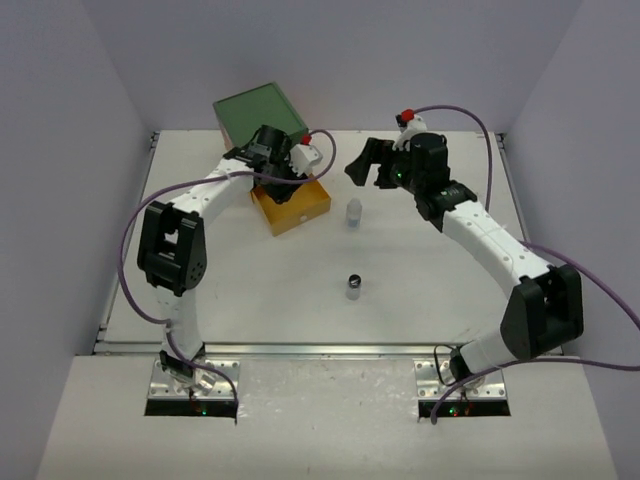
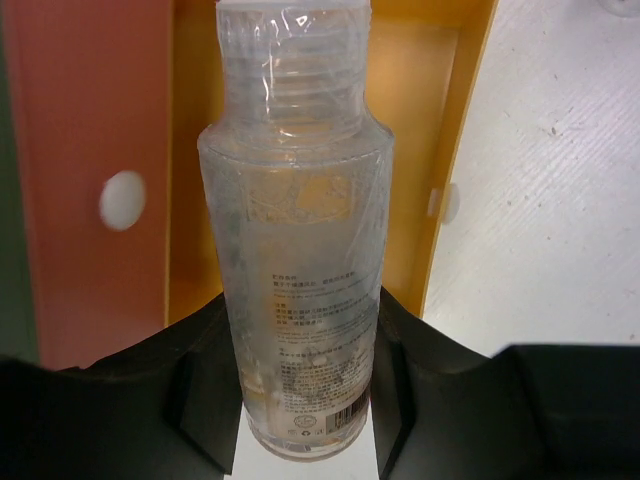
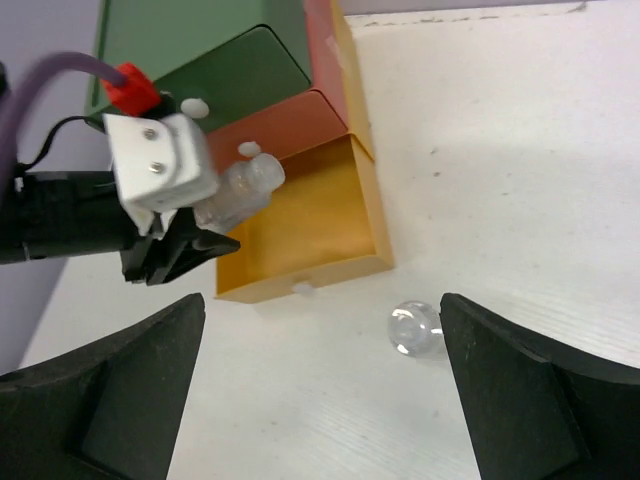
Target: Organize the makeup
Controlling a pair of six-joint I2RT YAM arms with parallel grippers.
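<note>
White table [image 1: 250, 300] across the whole top view. Left arm [image 1: 175, 245] reaching from 7 o'clock toward 11, right arm [image 1: 490, 240] from 5 o'clock toward 1.

Chest [image 1: 255, 110] at 11 o'clock on the table, hard by the far edge: green on top, red below, yellow at the bottom. Yellow drawer [image 1: 310, 205] pulled out toward 5 o'clock, open to the top.

Left gripper [image 2: 305, 400] over that drawer, clamped on a clear bottle [image 2: 295, 250] around its lower half, a black finger pressed to each side. Bottle wrapped in clear film with small print on its side, cap end pointing away from the wrist and over the yellow inside of the drawer; cannot tell whether touching it.

Right gripper [image 1: 368, 165] at 1 o'clock above the table, jaws spread wide, nothing between them.

Clear jar [image 1: 353, 212] upright on the bare table, just at 3 o'clock of the drawer front and at 6 o'clock of the right gripper, apart from both.

Black-capped jar [image 1: 354, 286] near the table's centre, at 6 o'clock of the clear jar, well apart from it and from both arms.
</note>
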